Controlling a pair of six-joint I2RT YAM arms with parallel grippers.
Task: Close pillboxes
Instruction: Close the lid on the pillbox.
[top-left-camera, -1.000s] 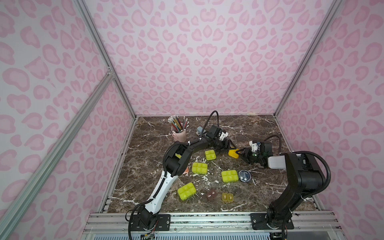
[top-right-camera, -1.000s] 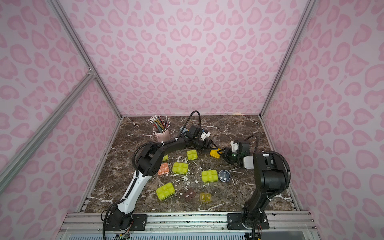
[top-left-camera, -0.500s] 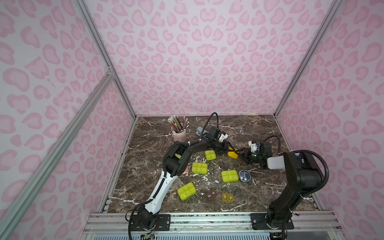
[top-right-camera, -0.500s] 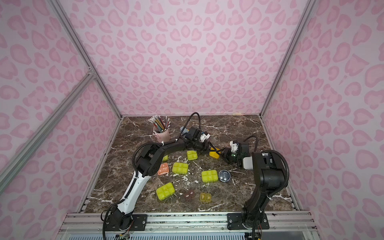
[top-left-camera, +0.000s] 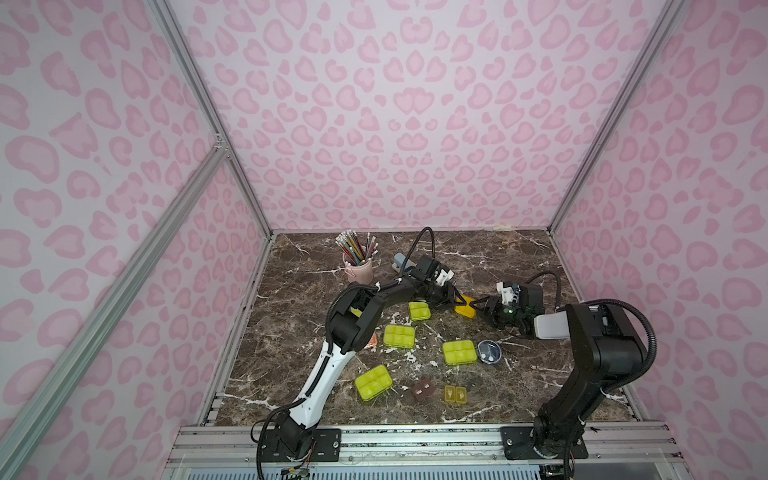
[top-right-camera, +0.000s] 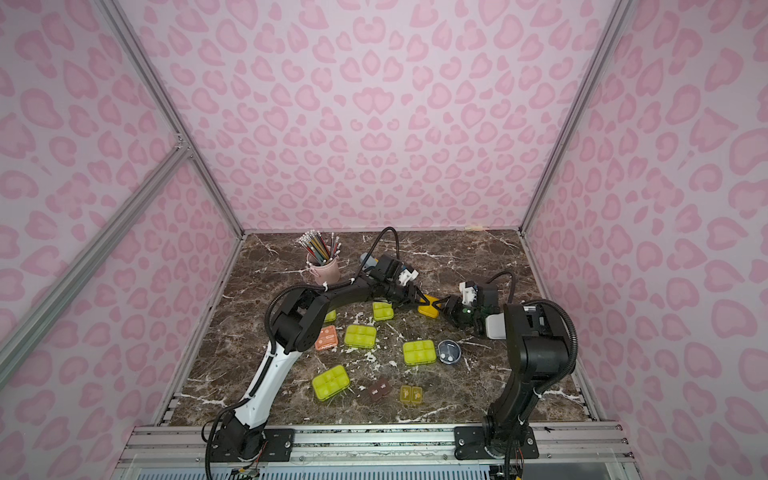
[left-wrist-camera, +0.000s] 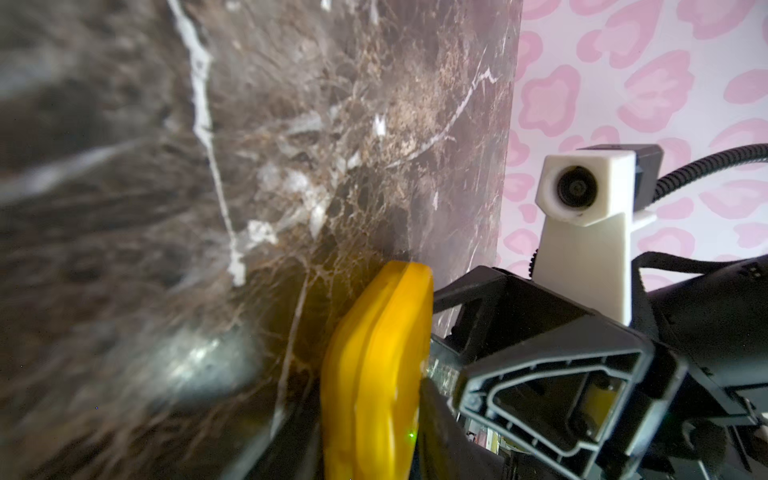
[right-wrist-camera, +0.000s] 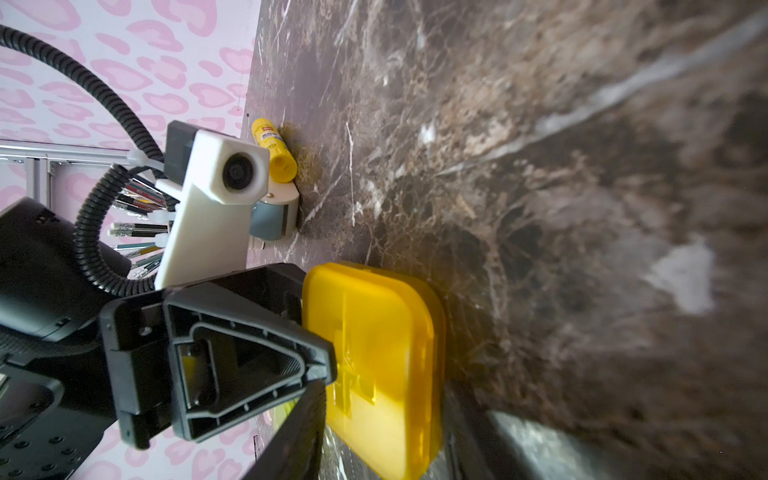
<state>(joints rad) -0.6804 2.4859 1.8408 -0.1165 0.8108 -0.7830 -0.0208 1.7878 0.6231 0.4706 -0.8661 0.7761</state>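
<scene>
At two o'clock from the middle of the marble table (top-left-camera: 519, 266), in both top views: the yellow pillbox (top-left-camera: 465, 311), caught between both grippers. Shows edge-on to the left wrist camera, lid and base together but for a thin seam; shows its broad lid, rounded at the corners, to the right wrist camera. Clamped from ten o'clock by the left gripper (top-left-camera: 456, 300), with one of its fingers (right-wrist-camera: 266, 328) on the lid and the other, dark and blurred, against the underside. Grasped from three o'clock by the right gripper (top-left-camera: 477, 309), fingers to either side of the same box. Cannot tell whether resting on the marble or just clear of it. Just beside, at nine o'clock: a small lime pillbox (top-left-camera: 419, 311). Farther off at eight o'clock: a larger lime pillbox (top-left-camera: 399, 336) and, beyond it by the left arm's elbow, a salmon pillbox (top-right-camera: 325, 337). At six o'clock: a third lime pillbox (top-left-camera: 458, 352), with a round grey pillbox (top-left-camera: 489, 353) just beside at its three o'clock. Nearer the front rail, in a loose row and apart: a fourth lime pillbox (top-left-camera: 373, 382), a brown pillbox (top-left-camera: 423, 389) and an amber pillbox (top-left-camera: 455, 393). Well apart at ten o'clock: a pink pencil cup (top-left-camera: 358, 268), upright, full of pencils. Between ten and eleven o'clock, behind the left wrist: a blue-grey stapler (right-wrist-camera: 272, 216), with a yellow glue stick (right-wrist-camera: 274, 149) lying beside.
</scene>
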